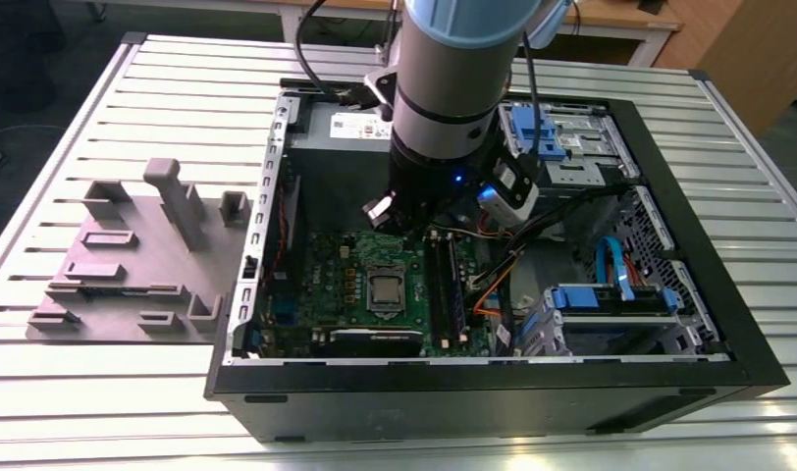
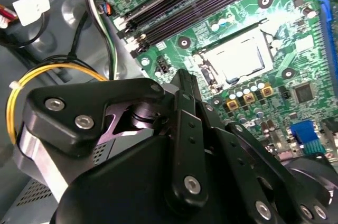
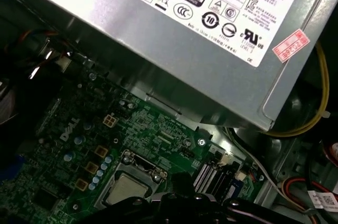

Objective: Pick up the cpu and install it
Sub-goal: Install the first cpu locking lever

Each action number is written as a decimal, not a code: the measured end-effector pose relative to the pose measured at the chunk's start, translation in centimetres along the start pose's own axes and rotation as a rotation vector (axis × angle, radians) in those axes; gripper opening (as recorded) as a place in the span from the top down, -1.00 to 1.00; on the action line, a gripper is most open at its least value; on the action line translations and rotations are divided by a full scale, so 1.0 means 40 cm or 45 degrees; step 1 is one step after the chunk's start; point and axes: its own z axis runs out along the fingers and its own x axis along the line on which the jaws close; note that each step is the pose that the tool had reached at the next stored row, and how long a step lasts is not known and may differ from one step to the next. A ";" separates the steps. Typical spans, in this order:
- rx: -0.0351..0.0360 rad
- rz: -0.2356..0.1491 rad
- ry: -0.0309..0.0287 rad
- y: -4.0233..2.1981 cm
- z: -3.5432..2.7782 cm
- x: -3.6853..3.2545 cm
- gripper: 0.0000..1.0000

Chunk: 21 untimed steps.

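Silvery-grey metal marks the cpu (image 1: pixel 387 289), which lies flat inside the socket frame (image 1: pixel 387 307) on the green motherboard (image 1: pixel 323 280), just below the centre of the exterior view; it also shows in the second wrist view (image 2: pixel 238 58) and the first wrist view (image 3: pixel 128 189). The arm (image 1: pixel 453 88) comes straight down from the top of the exterior view, with the end effector (image 1: pixel 401 218) hanging just above the board, above and apart from the cpu. Its fingers are pressed together. The open computer case (image 1: pixel 504 388) walls the board in, with the grey power supply (image 3: pixel 174 39) close beside the wrist. At the exterior view's left, a grey plastic tray (image 1: pixel 131 260) sits on the slatted counter (image 1: pixel 97 383).
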 end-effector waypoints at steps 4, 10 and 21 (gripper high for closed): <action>0.0117 0.000 0.0092 -0.008 0.001 0.002 0.80; 0.0223 0.000 0.0153 -0.018 0.005 0.007 0.80; 0.0487 0.001 0.0303 -0.032 0.025 0.015 0.80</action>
